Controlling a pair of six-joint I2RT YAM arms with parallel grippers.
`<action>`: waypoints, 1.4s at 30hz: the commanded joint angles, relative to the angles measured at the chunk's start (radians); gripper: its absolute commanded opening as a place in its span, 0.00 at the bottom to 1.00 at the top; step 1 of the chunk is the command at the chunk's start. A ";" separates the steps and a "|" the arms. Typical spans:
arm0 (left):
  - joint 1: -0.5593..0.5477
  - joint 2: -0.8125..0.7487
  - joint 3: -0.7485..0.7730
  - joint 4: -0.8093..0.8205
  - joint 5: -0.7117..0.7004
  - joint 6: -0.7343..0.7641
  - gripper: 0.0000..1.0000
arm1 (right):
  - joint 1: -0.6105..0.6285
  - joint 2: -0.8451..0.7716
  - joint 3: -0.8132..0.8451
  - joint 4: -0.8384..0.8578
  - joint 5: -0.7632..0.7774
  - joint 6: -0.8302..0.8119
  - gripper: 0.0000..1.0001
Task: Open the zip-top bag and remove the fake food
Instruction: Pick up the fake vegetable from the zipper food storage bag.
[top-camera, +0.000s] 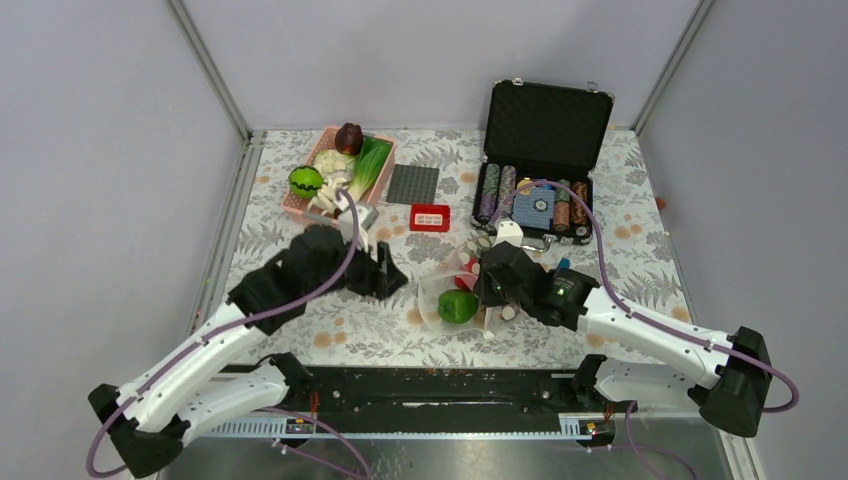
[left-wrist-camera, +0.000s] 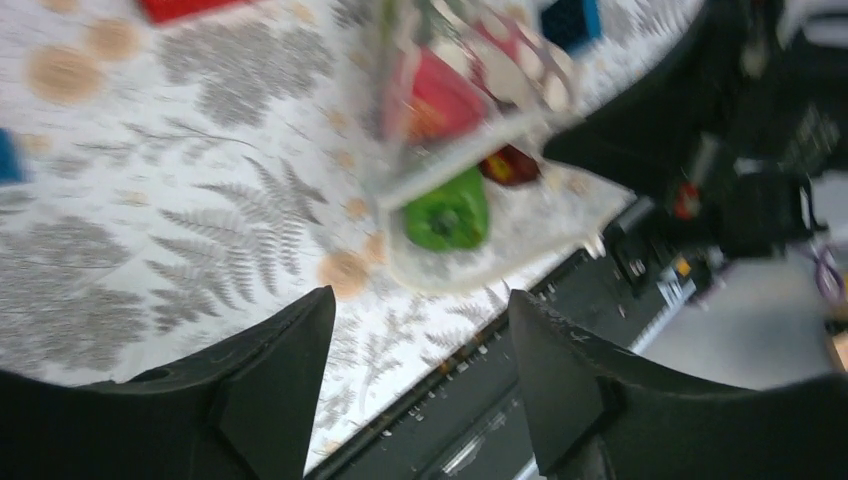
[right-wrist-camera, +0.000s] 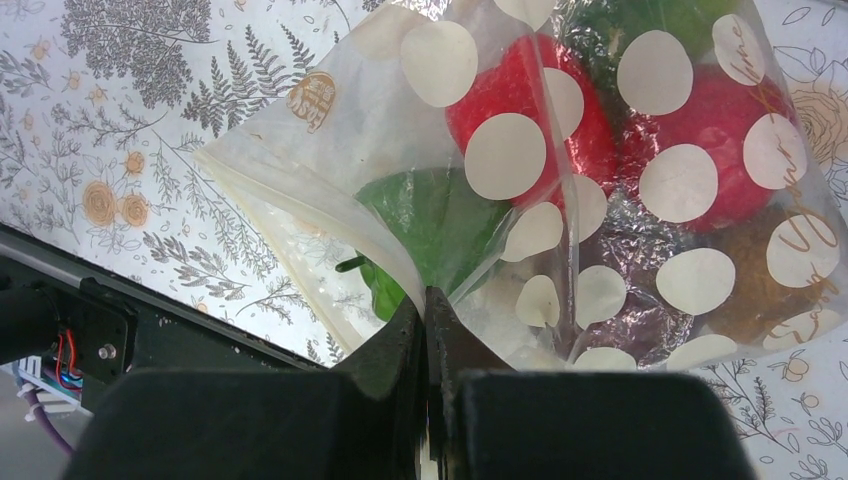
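Left arm reaches toward 2 o'clock, left fingers apart; right arm toward 10 o'clock, right fingers pinching the bag.

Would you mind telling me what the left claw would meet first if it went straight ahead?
Probably the bag, near its green pepper; only bare tablecloth lies before it, though depth is unclear.

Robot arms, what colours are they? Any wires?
The left arm and right arm have white links and black joints, with a lilac cable along each. The left claw and right claw are black, with two wedge-shaped fingers. A green light glows on the right wrist.
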 joint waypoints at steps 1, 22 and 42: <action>-0.184 -0.069 -0.125 0.251 -0.040 -0.058 0.70 | 0.001 -0.020 0.014 0.025 -0.006 -0.012 0.00; -0.419 0.305 -0.321 0.857 -0.253 -0.105 0.86 | -0.011 -0.053 0.022 0.022 -0.053 0.012 0.00; -0.421 0.482 -0.383 1.029 -0.374 -0.037 0.85 | -0.028 -0.049 -0.001 0.023 -0.066 0.028 0.00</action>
